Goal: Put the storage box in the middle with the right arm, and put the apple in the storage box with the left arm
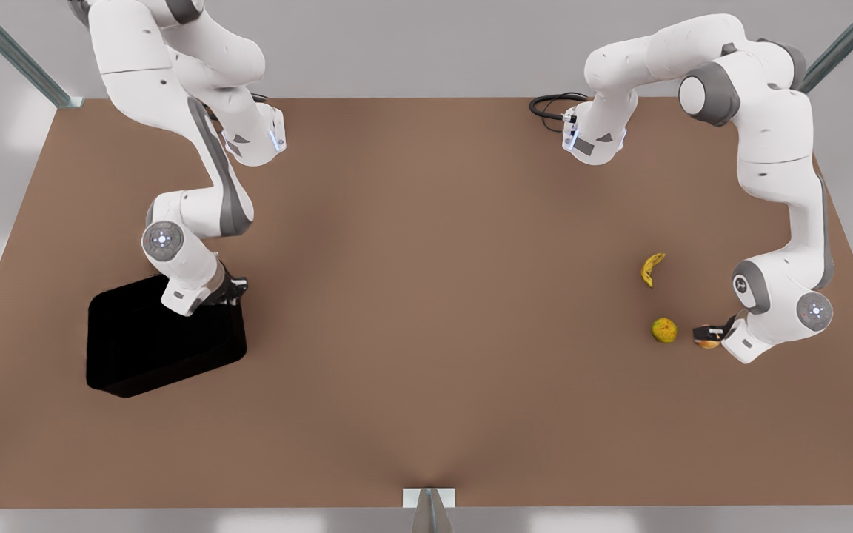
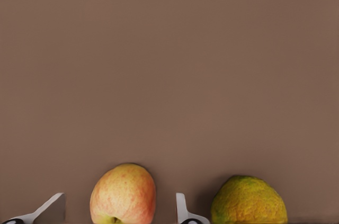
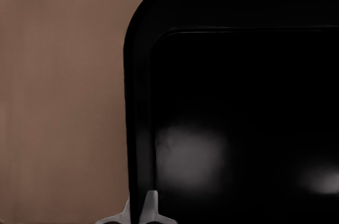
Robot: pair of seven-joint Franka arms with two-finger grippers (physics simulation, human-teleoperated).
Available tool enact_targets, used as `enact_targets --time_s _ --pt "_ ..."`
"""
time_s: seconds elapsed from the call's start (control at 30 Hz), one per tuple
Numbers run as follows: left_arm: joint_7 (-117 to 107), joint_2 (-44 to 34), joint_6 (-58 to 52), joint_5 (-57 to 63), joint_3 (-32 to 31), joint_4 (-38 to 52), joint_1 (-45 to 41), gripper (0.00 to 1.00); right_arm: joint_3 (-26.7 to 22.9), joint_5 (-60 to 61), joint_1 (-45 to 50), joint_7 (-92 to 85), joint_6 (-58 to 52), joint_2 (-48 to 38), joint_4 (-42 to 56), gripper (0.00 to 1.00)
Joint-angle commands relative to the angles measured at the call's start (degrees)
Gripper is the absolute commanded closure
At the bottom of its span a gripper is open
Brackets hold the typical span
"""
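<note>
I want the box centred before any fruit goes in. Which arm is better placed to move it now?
The right. The right gripper straddles the storage box wall, fingers either side of the rim. The left gripper is across the table, open around the apple.

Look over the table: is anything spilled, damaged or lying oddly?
Nothing stands out. The storage box sits upright, unmoved, with the right gripper on its rim; the left gripper brackets the apple beside the yellow-green fruit and banana.
</note>
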Motion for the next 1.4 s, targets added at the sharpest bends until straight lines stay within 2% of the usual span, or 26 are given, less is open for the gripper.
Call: enact_targets --time_s 0.0,0.27,0.6,0.63,0.67,0.8,1.07,1.13,1.2,1.23,1.27,1.37 --pt "0.86 0.0 0.3 -0.07 -0.2 -0.04 0.38 0.0 -0.02 -0.4 1.2 0.19 0.09 0.06 0.3 0.79" --pt "1.92 0.79 4.44 -0.95 -1.79 -1.44 2.49 0.0 0.07 2.14 16.94 6.51 -0.09 2.0 7.33 0.79" --pt "1.92 1.94 6.28 -1.12 -1.79 -1.44 2.49 0.01 -0.02 2.06 37.24 36.22 -0.44 12.28 23.76 0.79" --pt "1.92 1.94 6.2 -1.12 -1.79 -1.44 2.49 0.14 0.07 2.06 38.91 37.28 -0.44 13.68 26.22 0.79" --pt "1.92 1.94 6.2 -1.12 -1.79 -1.44 2.49 0.16 -0.02 2.06 40.23 39.21 -0.44 15.0 28.15 0.79" --pt "1.92 1.76 5.93 -0.95 -1.79 -1.8 2.4 0.16 -0.02 2.06 45.77 48.09 -0.44 21.86 37.91 0.79" --pt "1.92 1.93 5.93 -0.95 -1.7 -2.59 2.4 0.16 -0.72 1.97 51.22 53.28 0.53 34.34 53.91 0.79" --pt "1.92 1.94 5.93 -0.95 -1.7 -2.59 2.4 0.16 -3.27 1.97 54.64 55.03 0.7 39.0 59.01 0.79" --pt "2.0 1.94 6.02 -0.95 -1.7 -2.59 2.4 0.21 -4.15 1.97 56.4 56.18 5.88 41.63 59.8 0.79" --pt "2.0 1.94 5.93 -0.95 -1.7 -2.59 2.4 0.22 -4.68 1.97 56.58 56.36 6.5 42.07 59.8 0.45" --pt "1.92 1.94 5.93 -0.95 -1.7 -2.59 2.4 0.22 -5.03 1.79 56.84 55.92 7.11 42.16 59.54 0.0" --pt "2.0 1.94 5.93 -0.95 -1.7 -2.59 2.4 0.22 -5.82 1.7 57.37 55.83 10.11 42.6 59.19 0.0"
